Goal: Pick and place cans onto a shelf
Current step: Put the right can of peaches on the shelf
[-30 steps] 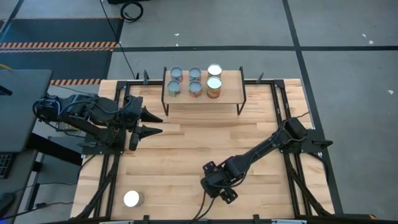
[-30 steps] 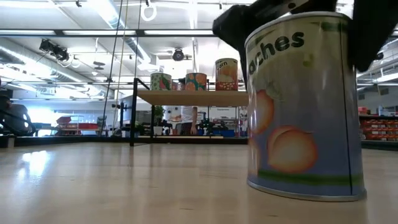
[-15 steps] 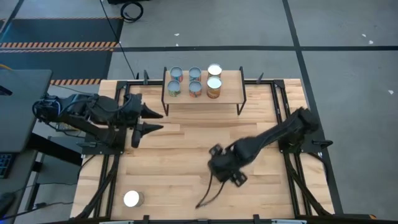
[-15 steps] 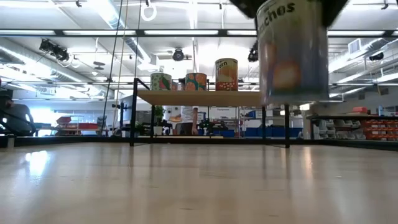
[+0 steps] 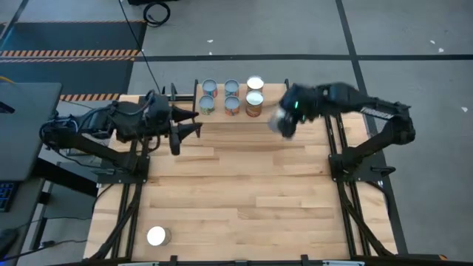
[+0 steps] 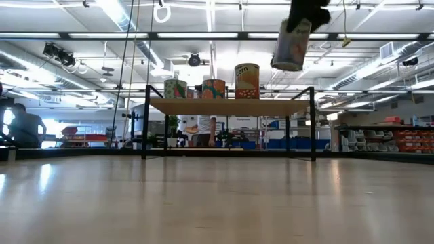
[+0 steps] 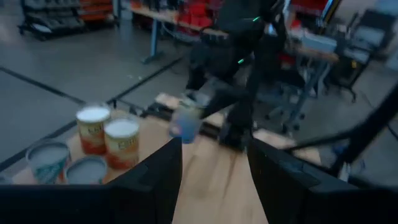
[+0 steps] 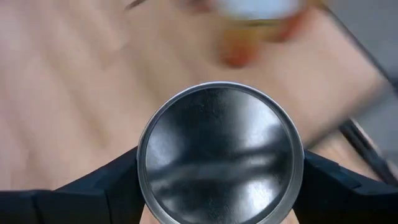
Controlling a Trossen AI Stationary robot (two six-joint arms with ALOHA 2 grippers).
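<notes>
My right gripper (image 5: pixel 290 112) is shut on a peach-labelled can (image 5: pixel 278 123), high above the table by the right end of the shelf (image 5: pixel 275 108). The low view shows that can (image 6: pixel 291 45) tilted, above the level of the shelf top (image 6: pixel 224 106). Several cans (image 5: pixel 231 97) stand on the shelf's left and middle. One white-lidded can (image 5: pixel 157 236) stands on the table at the near left. My left gripper (image 5: pixel 196 123) is open and empty beside the shelf's left end; it also shows in the left wrist view (image 7: pixel 214 147). My right gripper pinches the can's side wall between its two fingers (image 8: pixel 115 186), one on each side, near the can's upper end. The can's round silver end (image 8: pixel 221 152) faces the wrist camera. The fingers come from above. The can hangs tilted below them, lifted clear of table and shelf.
The shelf stands at the table's far edge on thin black legs (image 6: pixel 146 122). Black frame rails (image 5: pixel 129 199) run along the table's left and right sides. The wood tabletop (image 5: pixel 244 192) stretches between the shelf and the near edge.
My right gripper has lifted the peach can off the table near its near edge. It has carried it up and toward the far edge, to beside the shelf's right end, where it now hangs tilted. My left gripper has moved toward the shelf's left end.
</notes>
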